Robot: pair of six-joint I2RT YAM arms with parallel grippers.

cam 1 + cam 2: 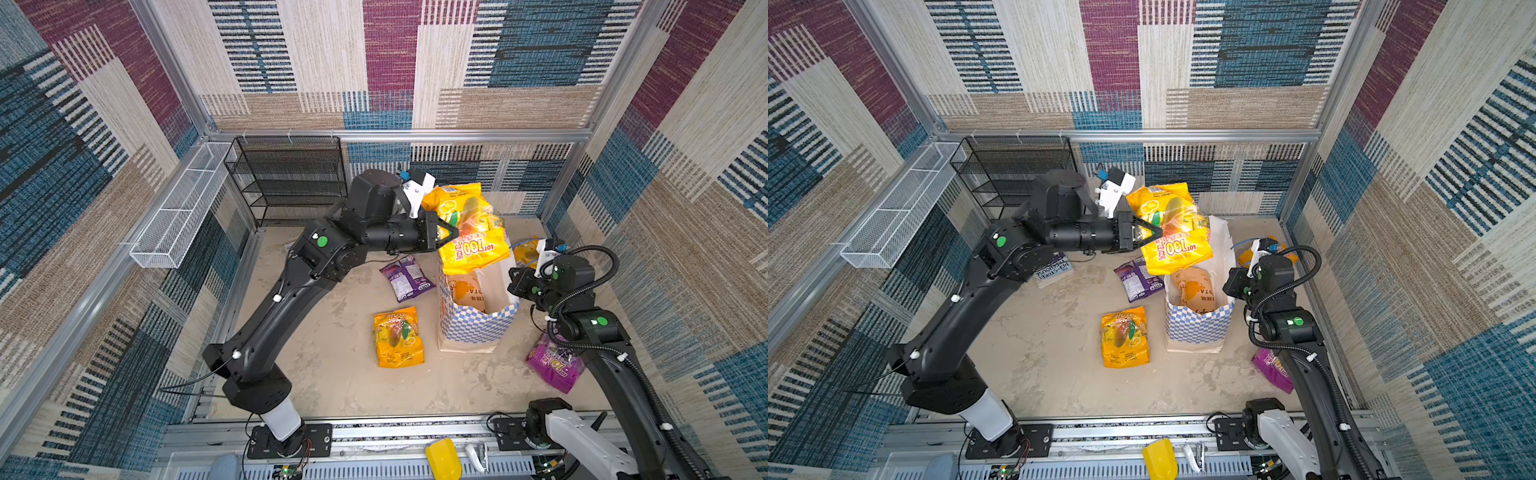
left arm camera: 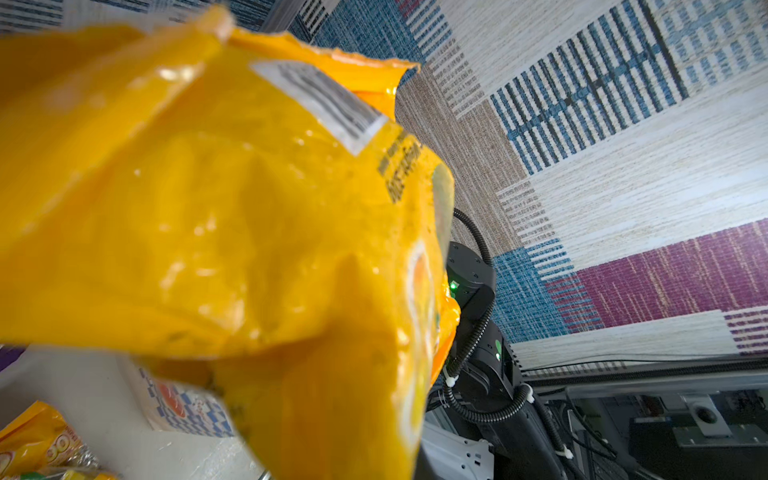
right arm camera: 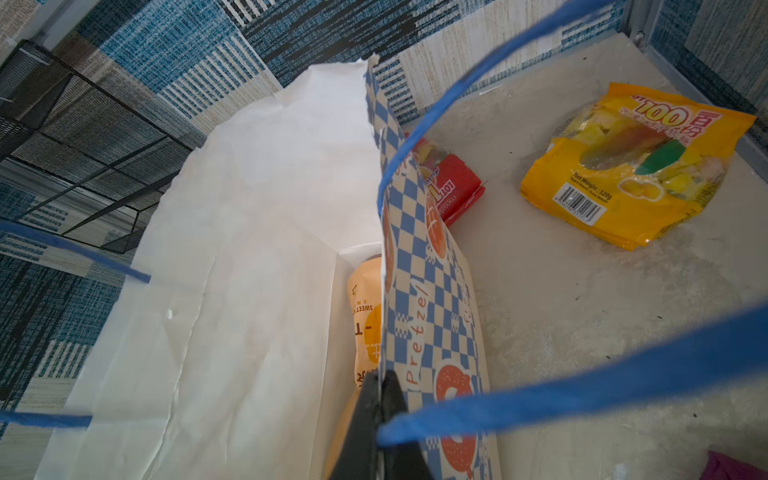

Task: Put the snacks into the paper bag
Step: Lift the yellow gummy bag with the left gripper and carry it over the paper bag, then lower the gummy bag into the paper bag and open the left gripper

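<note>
**Stage of packing: early, as you can judge from the count below.**

Your left gripper is pinched on the large yellow packet. The packet hangs over the open mouth of the paper bag and is not yet inside. In both top views its lower edge overlaps the rim; whether they touch cannot be told. Your right gripper is pressed together on the bag's wall, a finger on either side of the paper, which appears to hold the mouth open. The bag stands upright, right of centre on the floor.

**Done:** one pale orange packet stands inside the bag.

**Left:** the held packet, plus five loose ones.
- A dark purple packet lies just beside the bag, on its left.
- A smaller yellow packet lies near the bag's front left corner.
- A magenta packet lies partly under your right arm.
- A rear yellow packet lies behind the bag.
- A red packet also lies behind it, close against its wall.

The book beneath your left arm is not a snack.

**Surface:** a flat, pale beige floor, mottled and scuffed.

**Room:** an aluminium-framed cell lined with woven patchwork fabric in blue, maroon and tan. A black mesh shelf stands at the back, and a white wire basket hangs on the left wall.
</note>
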